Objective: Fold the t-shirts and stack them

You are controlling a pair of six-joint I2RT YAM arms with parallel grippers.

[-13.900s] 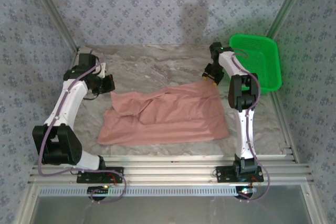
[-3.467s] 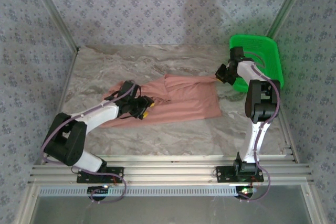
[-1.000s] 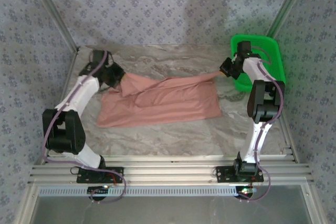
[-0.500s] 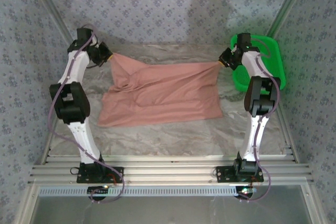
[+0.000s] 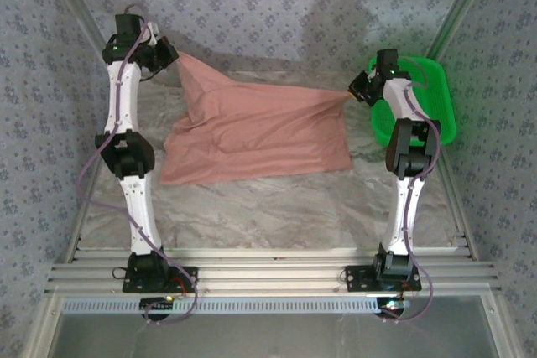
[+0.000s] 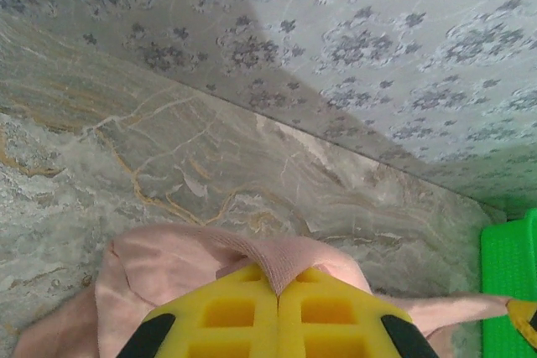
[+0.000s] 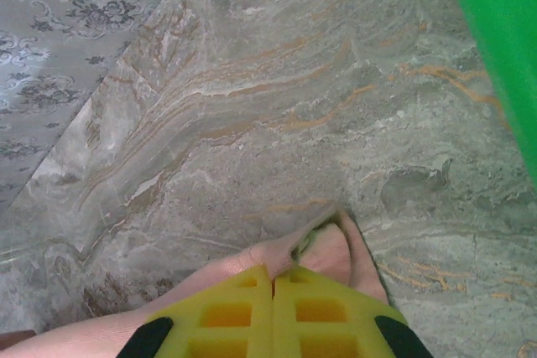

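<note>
**A:** Where's the t-shirt (image 5: 260,132) sitting?

**B:** It's spread over the far half of the desk (image 5: 277,215). It's salmon-pink. The near edge lies flat on the marbled top, and both far corners are lifted off it.

**A:** What's lifting them?

**B:** One gripper on each corner. The left gripper (image 5: 170,54) is clamped on the far-left corner, held high in front of the patterned wall (image 5: 252,6). The cloth drops from it in a slanting sheet down to the desk. The right gripper (image 5: 356,92) is clamped on the far-right corner, lower down, and the top edge of the shirt runs taut between the two.

**A:** Are you sure both grips are closed?

**B:** Yes. In the left wrist view the yellow pads (image 6: 235,312) meet, with a ribbed pink hem pinched in the seam between them. The rest of the cloth bunches below and to the left. The right wrist view shows the pads pressed together the same way, with a small fold of pink cloth sticking out past the tips, above the bare desk.

**A:** And the green plastic basket (image 5: 436,111)?

**B:** It's at the far right corner of the desk, just beside the right gripper. I can't see anything inside it. The shirt isn't touching it, and the lifted corner hangs just to its left.

**A:** Is the shirt folded at all?

**B:** There are loose creases on the left side under the raised corner. The right part lies smoother.
</note>
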